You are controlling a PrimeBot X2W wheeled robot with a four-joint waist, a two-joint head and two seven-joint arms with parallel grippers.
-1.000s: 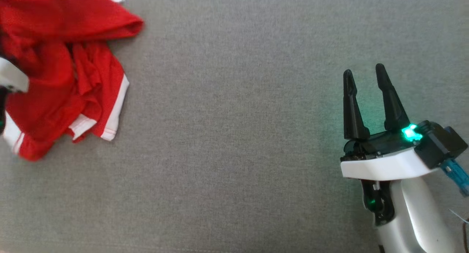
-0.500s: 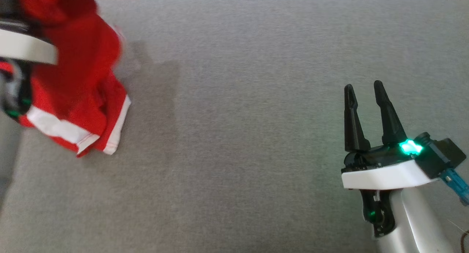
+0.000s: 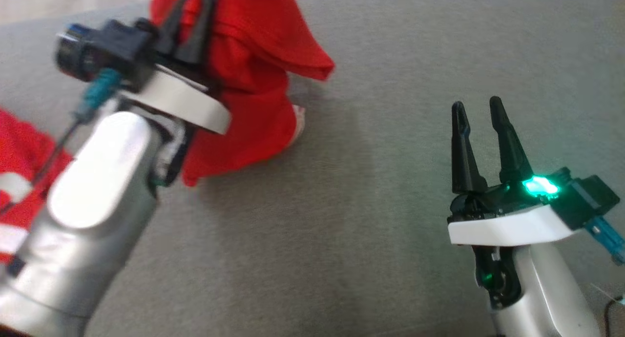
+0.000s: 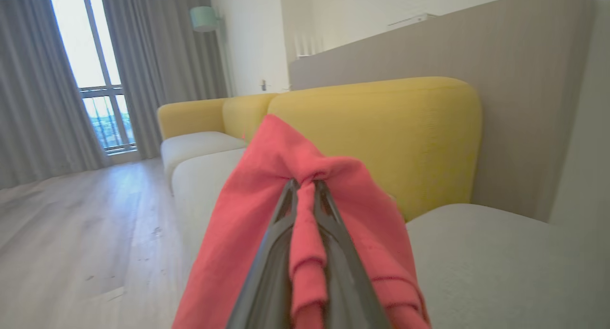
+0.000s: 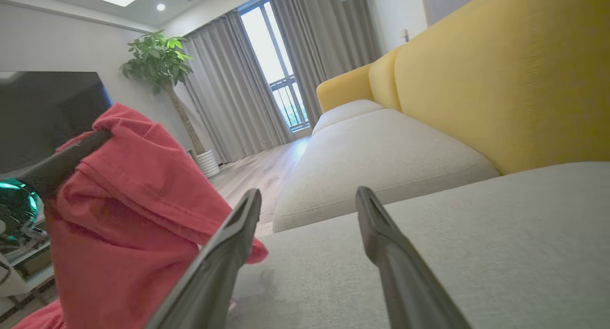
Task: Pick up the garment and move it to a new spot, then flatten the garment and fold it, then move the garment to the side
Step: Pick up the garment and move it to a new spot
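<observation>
Though it is bunched into a heap of folds, the red cloth garment with white trim [image 3: 254, 83] is plainly off the seat at its top: the left gripper [image 3: 197, 0] pinches a twisted ridge of the fabric between its two dark fingers, pressed tight on it. The rest hangs down in a loose drape, and the lowest folds seem to brush the grey fabric sofa cushion [image 3: 390, 205].

To my eye the hold is the weak point. Only a narrow gather of cloth sits between the fingers, and if the trailing hem drags on the cushion's weave, the pull could tease it loose. Set down as it hangs, it would likely land crumpled, leaving more to flatten.

Well apart on the other side, the right gripper [image 3: 476, 110] hovers over the cushion with its fingers spread and nothing between them. Bare cushion lies between the two, so nothing blocks a drop there. The left arm's pale forearm [image 3: 93, 205] covers part of the cloth. Behind rises the mustard-yellow sofa back [image 4: 405, 128]; pale wooden floor [image 4: 71, 224] lies beyond.
</observation>
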